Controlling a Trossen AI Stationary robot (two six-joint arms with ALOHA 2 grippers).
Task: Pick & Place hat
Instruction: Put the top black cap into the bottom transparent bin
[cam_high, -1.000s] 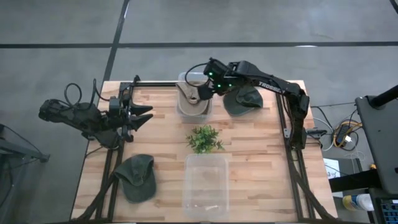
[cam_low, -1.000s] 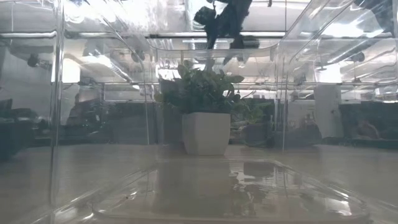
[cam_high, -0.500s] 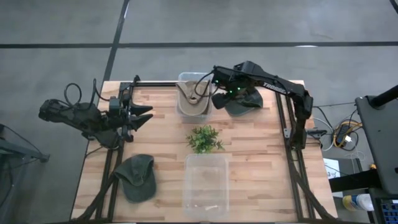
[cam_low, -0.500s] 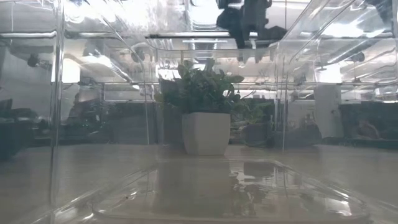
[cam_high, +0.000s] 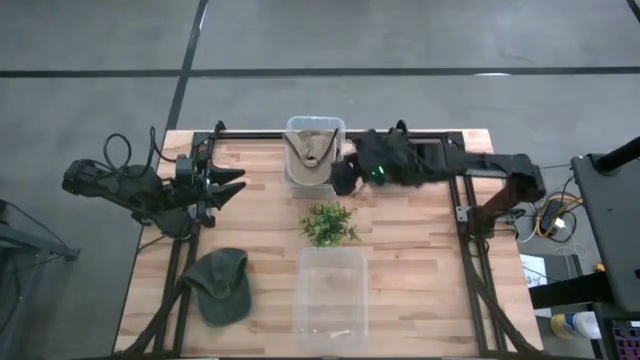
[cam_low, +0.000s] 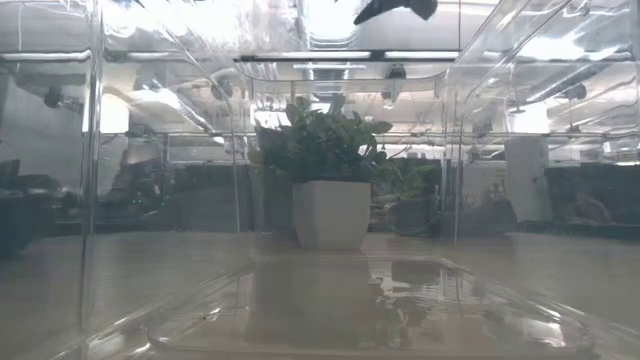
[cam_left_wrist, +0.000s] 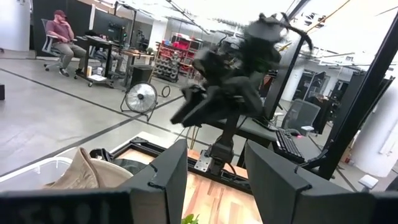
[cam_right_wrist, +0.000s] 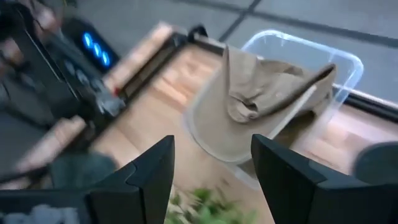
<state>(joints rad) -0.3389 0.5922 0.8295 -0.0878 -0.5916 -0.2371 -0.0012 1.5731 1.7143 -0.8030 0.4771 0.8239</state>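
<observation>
Tan hat (cam_high: 313, 152) lies in the bin (cam_high: 340, 125), upper centre: placed. Right gripper (cam_high: 343, 178), jaws spread and empty, beside it. Green hat (cam_high: 222, 284) on desk (cam_high: 400, 260), lower left, remains. Left gripper (cam_high: 228, 187) open, empty, idle, left.

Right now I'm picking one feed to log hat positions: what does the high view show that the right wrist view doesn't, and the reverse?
Only the high view shows the empty clear bin and the left gripper parked at the left edge. Only the right wrist view shows the right gripper with its fingers apart and nothing between them. Both show the tan hat draped in and over the far clear bin, plus the potted plant and the green hat at the table's near left.
</observation>
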